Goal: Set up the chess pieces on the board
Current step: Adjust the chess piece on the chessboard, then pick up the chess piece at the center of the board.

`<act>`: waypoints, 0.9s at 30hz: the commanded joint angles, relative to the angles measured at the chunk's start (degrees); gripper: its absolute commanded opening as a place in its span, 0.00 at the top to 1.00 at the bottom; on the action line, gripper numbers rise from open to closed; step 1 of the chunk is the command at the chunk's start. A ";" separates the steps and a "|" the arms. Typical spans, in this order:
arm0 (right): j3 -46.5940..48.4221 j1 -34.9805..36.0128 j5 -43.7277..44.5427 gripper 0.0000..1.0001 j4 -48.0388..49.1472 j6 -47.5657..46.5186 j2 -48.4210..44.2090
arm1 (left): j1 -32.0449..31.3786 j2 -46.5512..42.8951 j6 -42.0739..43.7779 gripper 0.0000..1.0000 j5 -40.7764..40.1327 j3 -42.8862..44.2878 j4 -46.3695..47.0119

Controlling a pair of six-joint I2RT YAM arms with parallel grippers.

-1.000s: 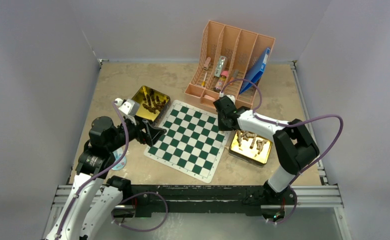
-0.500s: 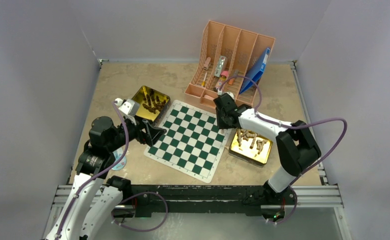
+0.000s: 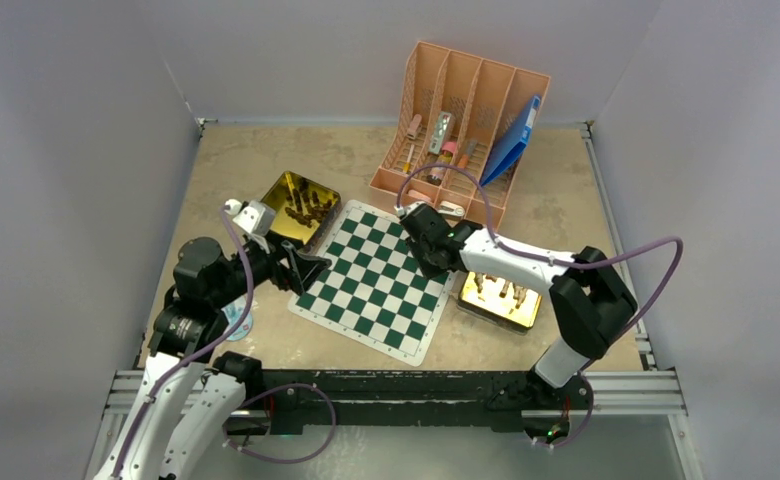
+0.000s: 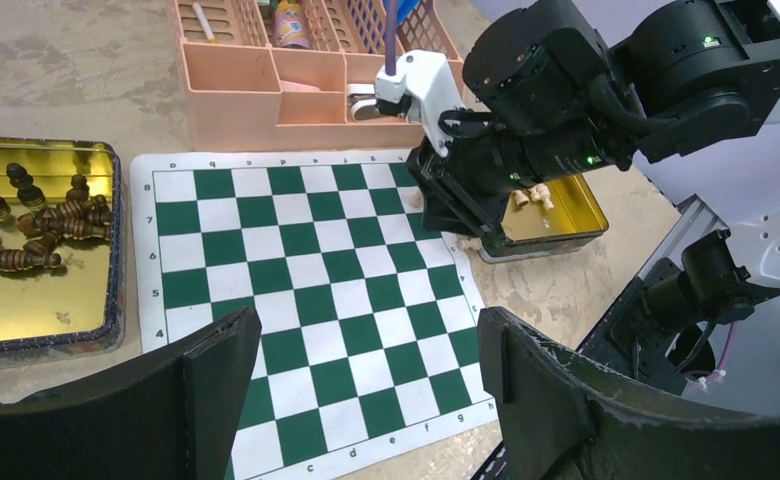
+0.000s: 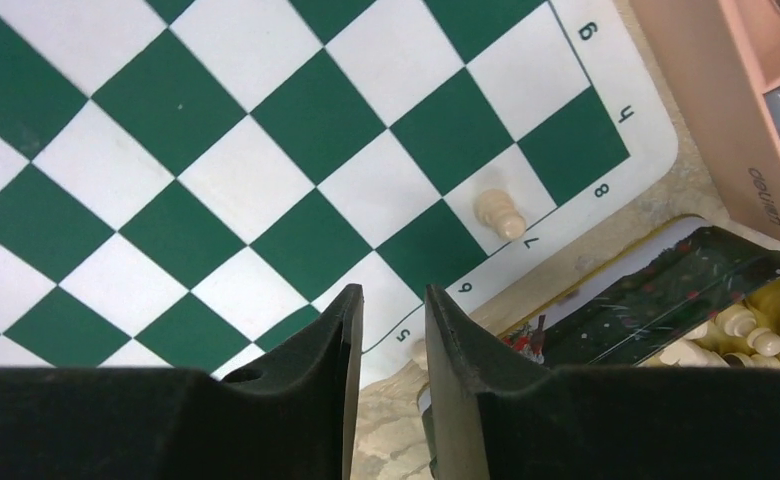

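The green-and-white board [image 3: 371, 290] lies mid-table. One pale pawn [image 5: 498, 213] stands on a white square by its right edge, near the number 7. My right gripper [image 5: 393, 300] hovers over that edge, jaws a narrow gap apart with nothing between them; in the top view the right gripper [image 3: 431, 262] is over the board's right side. Another pale piece [image 5: 418, 352] lies on the table just off the mat. My left gripper [image 4: 366, 340] is wide open and empty above the board's near-left part [image 4: 316, 260]. Dark pieces sit in the left gold tin [image 3: 288, 190], pale ones in the right tin [image 3: 514, 310].
A pink desk organizer [image 3: 456, 110] with markers, tubes and a blue folder [image 3: 513, 140] stands behind the board. The dark-piece tin [image 4: 36, 300] is left of the mat, the pale-piece tin [image 4: 578, 205] right of it. A round disc [image 3: 236, 320] lies by the left arm.
The right gripper has moved left and nearer from the board's far right corner, and its jaws have parted, leaving the pale pawn standing. The left arm has hardly moved.
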 commanded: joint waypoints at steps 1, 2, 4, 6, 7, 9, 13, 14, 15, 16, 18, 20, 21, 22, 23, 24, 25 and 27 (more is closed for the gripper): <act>0.58 1.46 -0.51 0.69 -1.81 -4.02 -1.42 | -0.25 -1.49 1.28 0.20 -0.98 -0.27 1.10; 0.75 1.98 -0.49 0.69 -1.92 -4.82 -1.39 | -0.20 -1.71 1.33 0.20 -1.03 -0.31 1.15; 0.99 3.46 -0.18 0.69 -2.00 -7.10 -1.19 | -0.25 -1.81 1.37 0.20 -1.20 -0.32 1.08; 1.48 4.89 0.55 0.69 -2.54 -9.23 -0.56 | -0.24 -1.84 1.45 0.20 -1.26 -0.23 0.99; 1.75 5.38 0.59 0.69 -2.86 -10.00 -0.25 | -0.25 -1.79 1.46 0.20 -1.30 -0.15 0.95; 1.96 6.46 1.02 0.69 -3.46 -11.74 0.10 | -0.20 -1.92 1.53 0.20 -1.37 -0.15 0.91; 1.26 8.13 5.27 0.70 -5.99 -12.89 0.81 | -0.20 -2.04 1.55 0.20 -1.40 -0.22 0.91; 0.92 8.18 5.36 0.70 -6.10 -14.63 0.73 | -0.24 -2.00 1.55 0.20 -1.41 -0.23 0.89; 0.35 8.18 5.12 0.70 -6.01 -15.24 0.39 | -0.25 -2.03 1.55 0.20 -1.41 -0.23 0.86; -0.24 8.17 4.65 0.70 -5.97 -15.81 0.18 | -0.25 -2.04 1.55 0.20 -1.39 -0.23 0.89; -1.77 8.13 3.66 0.70 -5.91 -16.66 -0.18 | -0.20 -1.87 1.60 0.20 -1.39 -0.23 0.89; -3.18 8.13 2.61 0.71 -6.13 -17.15 -0.71 | -0.25 -1.88 1.64 0.20 -1.39 -0.23 0.92; -4.12 8.05 2.23 0.73 -5.84 -17.71 -1.13 | -0.25 -1.85 1.64 0.20 -1.30 -0.23 0.99; -4.81 8.01 1.70 0.73 -5.67 -18.47 -1.54 | -0.25 -1.83 1.64 0.20 -1.25 -0.23 1.02; -5.37 8.03 1.14 0.73 -5.69 -19.13 -1.80 | -0.24 -1.79 1.64 0.20 -1.18 -0.23 1.00; -5.83 8.04 1.12 0.73 -5.72 -19.62 -1.82 | -0.25 -1.70 1.64 0.20 -1.07 -0.23 1.10; -6.23 8.04 1.12 0.73 -5.81 -19.91 -1.82 | -0.25 -1.61 1.71 0.20 -0.92 -0.23 1.09; -6.74 7.84 1.29 0.73 -5.21 -20.20 -2.26 | -0.25 -1.44 1.81 0.20 -0.62 -0.23 1.06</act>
